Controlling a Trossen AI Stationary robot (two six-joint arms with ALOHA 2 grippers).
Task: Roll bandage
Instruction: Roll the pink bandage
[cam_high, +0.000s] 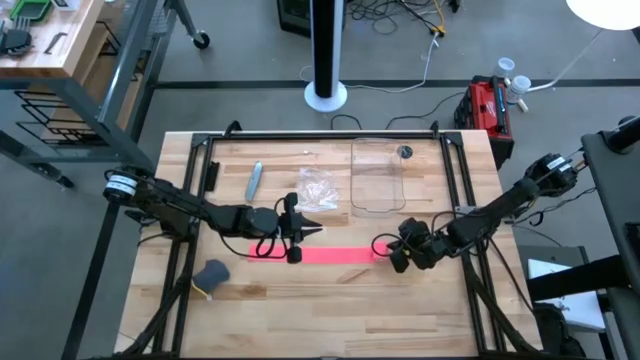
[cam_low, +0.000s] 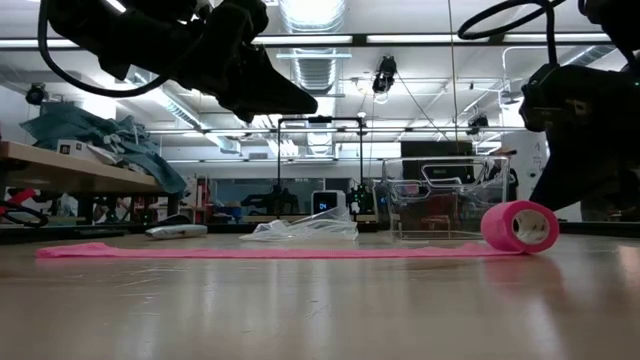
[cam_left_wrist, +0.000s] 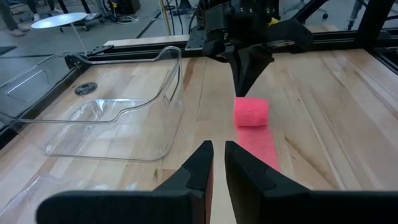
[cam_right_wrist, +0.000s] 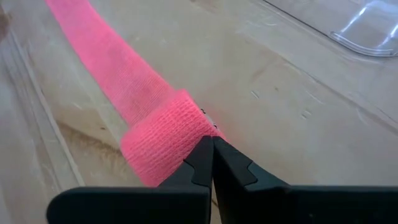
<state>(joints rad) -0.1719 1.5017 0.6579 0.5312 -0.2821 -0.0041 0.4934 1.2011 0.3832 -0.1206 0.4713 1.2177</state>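
Several things lie beyond the bandage (cam_high: 335, 255): plastic bag (cam_high: 318, 190), clear tray (cam_high: 377, 177).

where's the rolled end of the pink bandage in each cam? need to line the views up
High view: roll at the strip's right end, right of centre, beside the right gripper.
Low view: roll at right, on the table, open end facing the camera.
Left wrist view: roll centre, beyond the fingers.
Right wrist view: roll centre-low, against the shut fingertips.
Shared landmark: clear plastic tray.
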